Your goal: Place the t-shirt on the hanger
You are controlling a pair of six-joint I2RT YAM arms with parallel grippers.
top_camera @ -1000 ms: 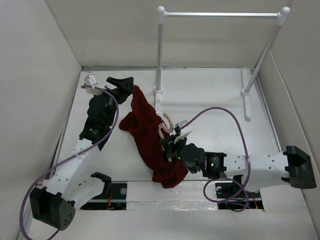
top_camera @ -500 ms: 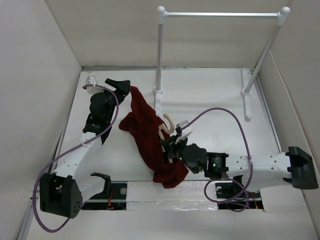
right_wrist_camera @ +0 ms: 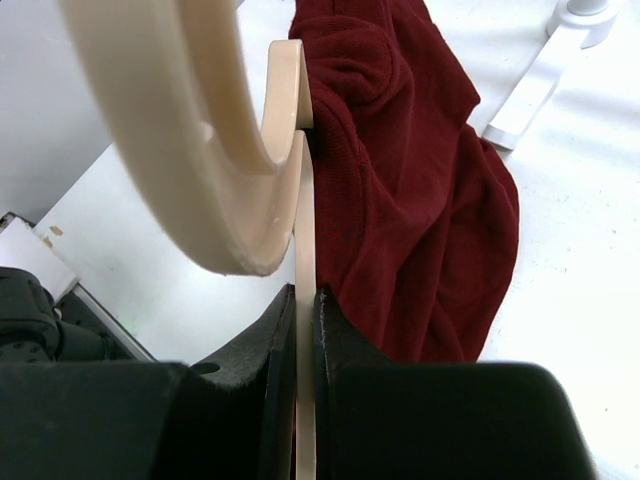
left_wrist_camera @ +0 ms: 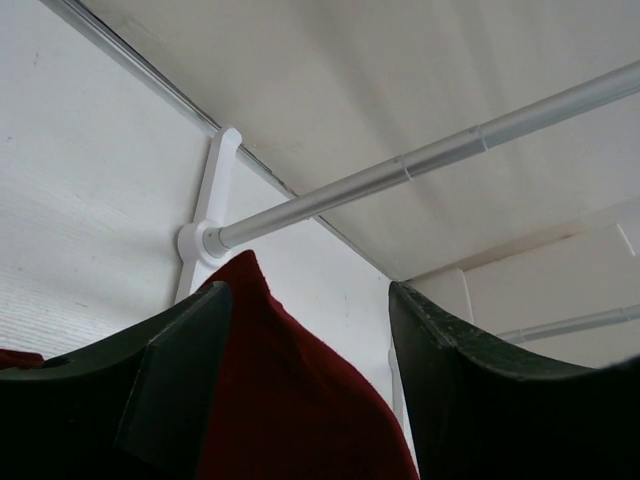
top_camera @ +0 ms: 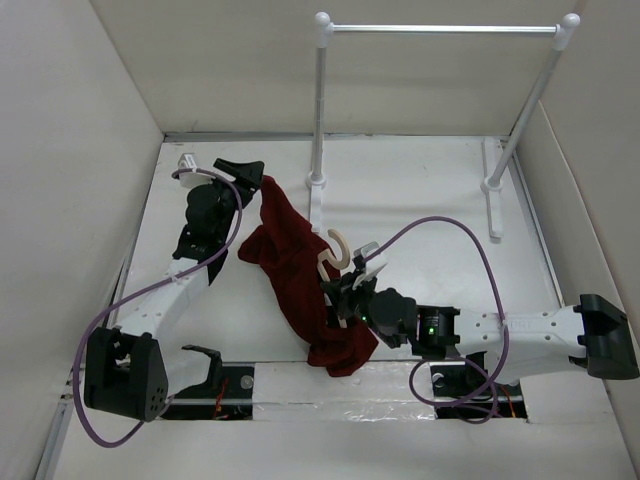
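Top external view: t-shirt [top_camera: 297, 275] hangs bunched from about 10 o'clock of table [top_camera: 420, 200] centre down toward 6, with its upper corner raised. Left gripper [top_camera: 252, 176] is closing around that corner; in the left wrist view the cloth is between both open fingers. Hanger [top_camera: 334, 250] sits at the t-shirt's 3 o'clock edge, hook up, touching the cloth. Right gripper [top_camera: 341, 288] is pressed together on the hanger's thin stem. Rail stand [top_camera: 440, 28] is at 12 o'clock. A green light [top_camera: 425, 325] shows on the right arm.

No text, label, brand, number or sign can be read on anything in these views.
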